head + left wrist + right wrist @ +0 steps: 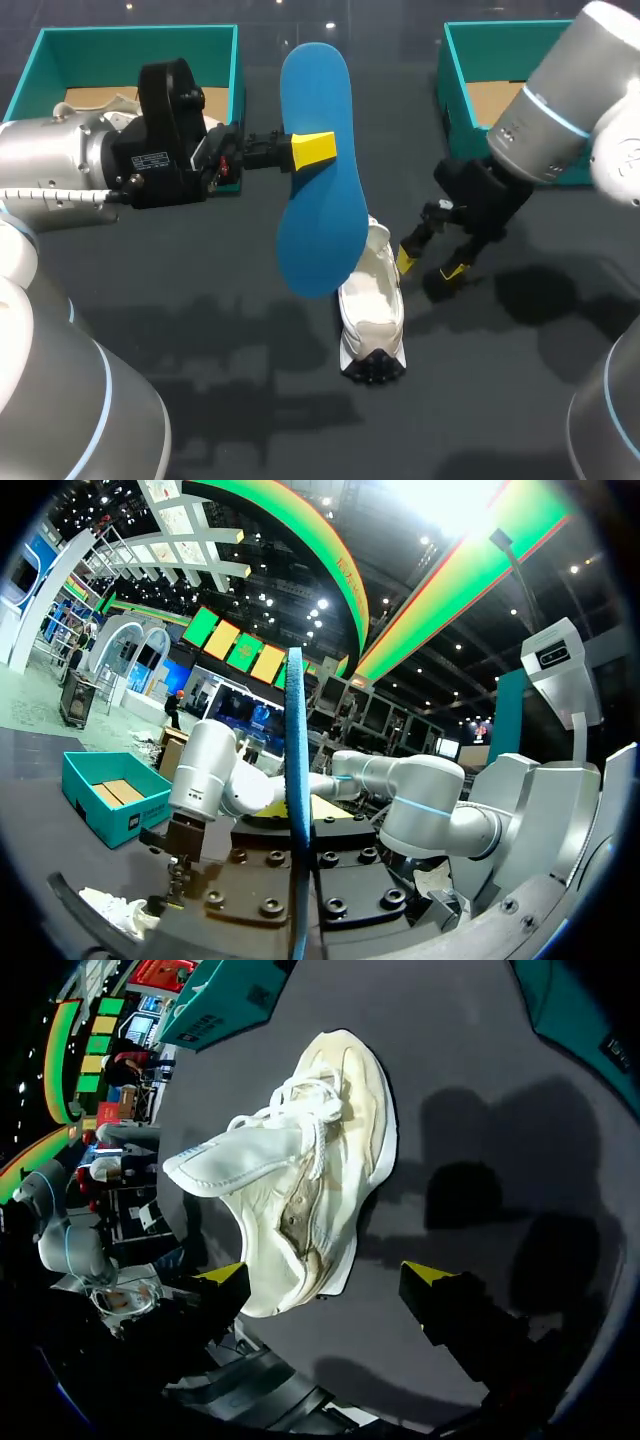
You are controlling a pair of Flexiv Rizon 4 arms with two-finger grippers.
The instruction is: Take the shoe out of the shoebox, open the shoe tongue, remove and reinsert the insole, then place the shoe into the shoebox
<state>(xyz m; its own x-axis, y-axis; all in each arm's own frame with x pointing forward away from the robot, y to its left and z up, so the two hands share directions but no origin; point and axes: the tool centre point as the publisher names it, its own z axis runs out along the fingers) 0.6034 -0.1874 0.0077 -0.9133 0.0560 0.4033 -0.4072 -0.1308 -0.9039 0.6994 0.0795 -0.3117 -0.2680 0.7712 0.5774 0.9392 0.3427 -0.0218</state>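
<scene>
The white shoe [372, 300] lies on the dark table [200, 300] at the middle, outside of both green boxes, with its tongue [240, 1160] pulled open. The blue insole [320, 225] is out of it, in the air at 11 o'clock from the shoe, and the left claw [313, 150] is closed on it. The right claw [430, 266] hangs open at 2 o'clock, just beside the shoe. So I judge the first half done; what is left is putting the insole back in and returning the shoe into a box [130, 32].
</scene>
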